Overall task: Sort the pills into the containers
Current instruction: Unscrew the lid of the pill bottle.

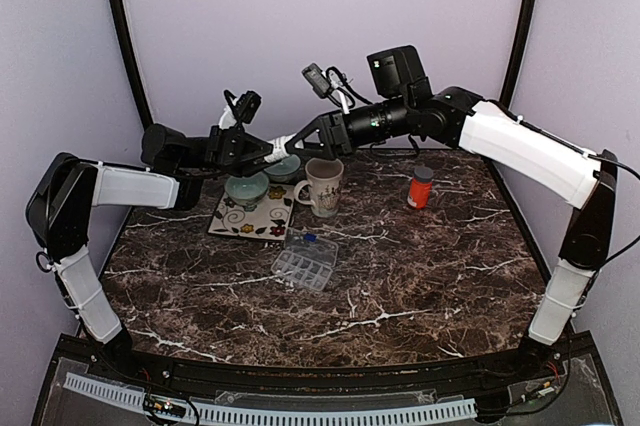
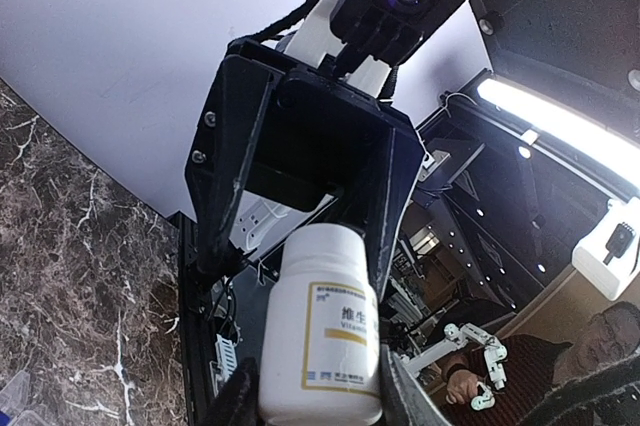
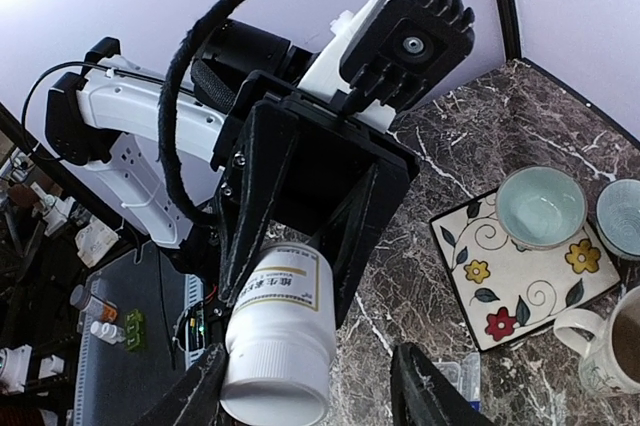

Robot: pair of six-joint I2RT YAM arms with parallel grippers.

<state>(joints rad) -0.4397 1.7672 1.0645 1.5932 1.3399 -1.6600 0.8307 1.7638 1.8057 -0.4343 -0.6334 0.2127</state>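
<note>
My left gripper (image 2: 318, 398) pinches the white pill bottle (image 2: 322, 341) by its body, both pads tight against its sides, and holds it on its side in the air above the far part of the marble table (image 1: 420, 276). My right gripper (image 3: 305, 396) faces it from the other end. Its fingers are spread around the cap, one close beside it and the other standing clear.

Below the bottle are two pale green bowls (image 1: 246, 189), one on a flowered tile (image 1: 250, 218) and the other just off its corner, with a mug (image 1: 323, 186) right beside them. The clear pill organizer (image 1: 305, 262) lies nearer me, well apart from the bottle. A small blue thing (image 1: 310, 238) sits at its far edge, too small to tell what it is. An orange bottle (image 1: 421, 187) stands off to the right.
</note>
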